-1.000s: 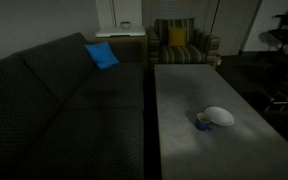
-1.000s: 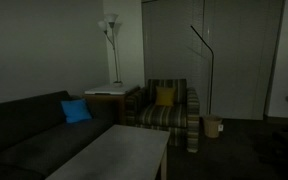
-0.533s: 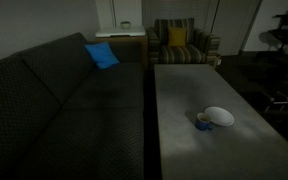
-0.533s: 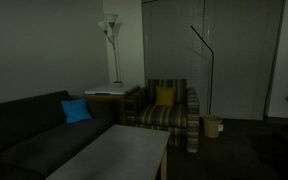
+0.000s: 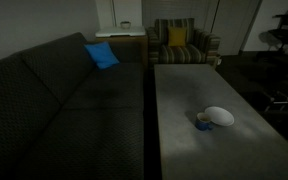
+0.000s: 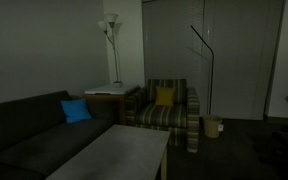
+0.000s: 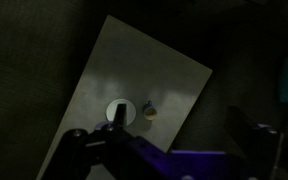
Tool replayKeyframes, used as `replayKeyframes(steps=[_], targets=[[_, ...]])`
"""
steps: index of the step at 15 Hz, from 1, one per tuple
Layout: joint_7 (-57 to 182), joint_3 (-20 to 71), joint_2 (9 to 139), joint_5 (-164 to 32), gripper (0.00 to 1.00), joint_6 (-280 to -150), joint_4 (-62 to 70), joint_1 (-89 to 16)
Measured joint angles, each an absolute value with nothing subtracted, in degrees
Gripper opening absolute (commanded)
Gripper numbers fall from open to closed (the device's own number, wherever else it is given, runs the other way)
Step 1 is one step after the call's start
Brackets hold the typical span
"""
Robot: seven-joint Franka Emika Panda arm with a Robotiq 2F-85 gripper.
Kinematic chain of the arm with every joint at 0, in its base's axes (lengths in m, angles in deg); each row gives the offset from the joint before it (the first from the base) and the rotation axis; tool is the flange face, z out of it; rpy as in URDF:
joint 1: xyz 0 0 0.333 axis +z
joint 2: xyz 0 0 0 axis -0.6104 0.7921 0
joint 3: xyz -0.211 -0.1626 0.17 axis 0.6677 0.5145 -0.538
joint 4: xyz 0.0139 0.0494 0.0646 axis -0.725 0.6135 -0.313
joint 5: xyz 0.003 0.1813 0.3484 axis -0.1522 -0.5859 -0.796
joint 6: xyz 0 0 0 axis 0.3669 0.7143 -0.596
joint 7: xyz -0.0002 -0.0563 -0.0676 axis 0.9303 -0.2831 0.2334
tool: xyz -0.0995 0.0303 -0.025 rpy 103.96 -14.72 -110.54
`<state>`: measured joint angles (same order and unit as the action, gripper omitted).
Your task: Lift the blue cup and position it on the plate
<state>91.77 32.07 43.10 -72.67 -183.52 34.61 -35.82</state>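
Observation:
The small blue cup (image 5: pixel 202 122) stands on the grey table (image 5: pixel 184 90), right beside the white plate (image 5: pixel 219 116) and apparently touching its rim. In the wrist view the cup (image 7: pixel 150 112) and the plate (image 7: pixel 111 111) are small and far below. My gripper (image 7: pixel 177 110) hangs high above the table, open and empty. One finger (image 7: pixel 119 118) covers part of the plate; the other (image 7: pixel 246 135) is over the dark sofa. The gripper does not show in either exterior view.
A dark sofa (image 5: pixel 54 110) runs along the table, with a square blue cushion (image 5: pixel 101 55) on it. A striped armchair (image 5: pixel 181 45) with a yellow cushion stands beyond the table's far end. A floor lamp (image 6: pixel 111 30) and a side table (image 6: pixel 109 92) stand by the wall.

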Motion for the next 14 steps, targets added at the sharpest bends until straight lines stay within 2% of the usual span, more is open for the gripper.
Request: replayKeyframes(steps=[9, 14], targets=[[93.4, 28.6, 57.2, -74.1, 1.00, -192.4, 30.3, -35.7], [93.2, 28.0, 57.8, -74.0, 1.00, -192.4, 29.9, -36.0]])
